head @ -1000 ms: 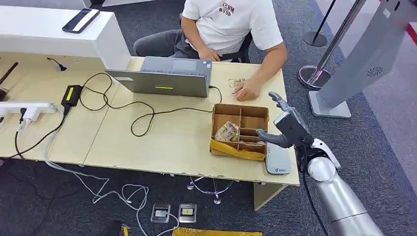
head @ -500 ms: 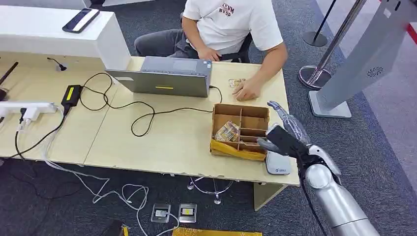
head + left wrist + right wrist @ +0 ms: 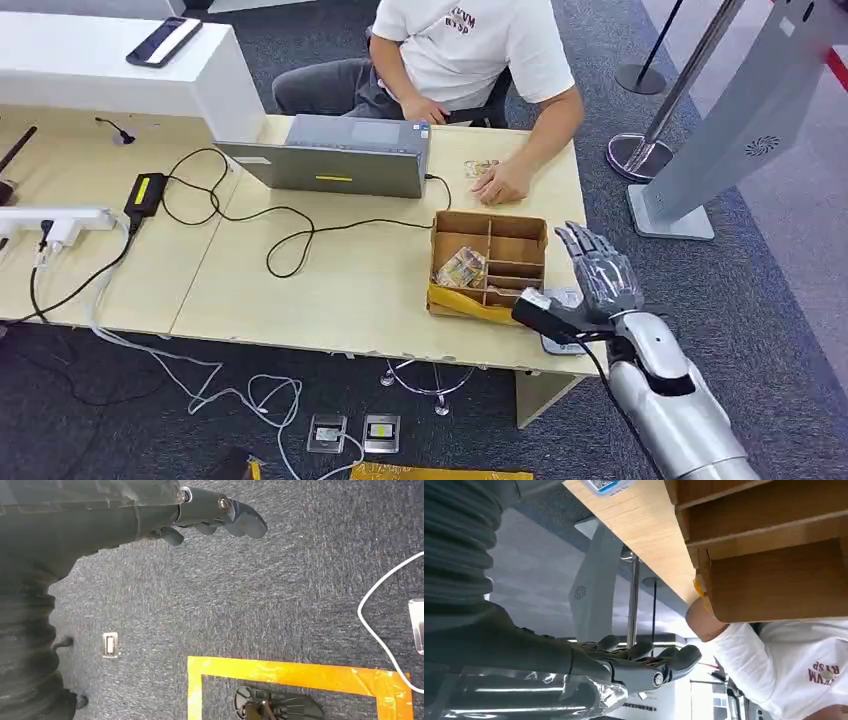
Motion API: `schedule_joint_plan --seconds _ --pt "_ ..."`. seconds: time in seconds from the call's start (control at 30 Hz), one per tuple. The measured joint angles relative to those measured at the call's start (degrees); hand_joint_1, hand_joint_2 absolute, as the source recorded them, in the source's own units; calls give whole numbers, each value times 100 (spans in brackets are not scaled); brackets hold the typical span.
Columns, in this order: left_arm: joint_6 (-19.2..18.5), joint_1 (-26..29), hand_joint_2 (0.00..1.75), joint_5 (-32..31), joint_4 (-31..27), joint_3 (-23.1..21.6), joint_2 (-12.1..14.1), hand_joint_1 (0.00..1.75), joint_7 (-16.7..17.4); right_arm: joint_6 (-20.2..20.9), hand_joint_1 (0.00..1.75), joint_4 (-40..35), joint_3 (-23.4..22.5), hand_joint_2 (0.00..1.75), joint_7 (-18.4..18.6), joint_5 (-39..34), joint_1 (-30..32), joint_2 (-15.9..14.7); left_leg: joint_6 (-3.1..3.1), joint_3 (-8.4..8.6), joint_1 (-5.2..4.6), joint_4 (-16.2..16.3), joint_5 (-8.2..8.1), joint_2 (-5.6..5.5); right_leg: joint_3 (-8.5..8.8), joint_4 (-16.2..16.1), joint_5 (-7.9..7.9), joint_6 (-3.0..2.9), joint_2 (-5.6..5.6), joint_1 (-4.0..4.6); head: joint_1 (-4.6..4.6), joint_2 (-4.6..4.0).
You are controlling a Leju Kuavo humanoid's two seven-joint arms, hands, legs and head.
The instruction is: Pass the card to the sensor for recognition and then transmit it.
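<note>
While your right hand hovers with its fingers spread wide and holding nothing, the likely card lies in the cardboard box on the counter, at the hand's 9 o'clock. Expect it thin, light, stiff and slick: pinch a raised edge. The sensor sits at 6 o'clock. The left hand hangs loose and holds nothing.
</note>
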Motion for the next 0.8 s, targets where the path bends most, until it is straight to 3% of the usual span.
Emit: schedule_joint_plan --seconds 0.43,0.8 --pt "0 -5 175 -28 0 -13 0 0 0 186 0 -22 42 175 -105 275 179 15 0 0 0 0 0 0 2 0 0 -1 -1 0 0 0" --pt "-2 -34 175 -61 0 -55 0 0 0 201 0 -20 94 175 -345 308 179 358 0 -1 0 -1 0 -2 2 1 -1 -2 -4 1 0 0"
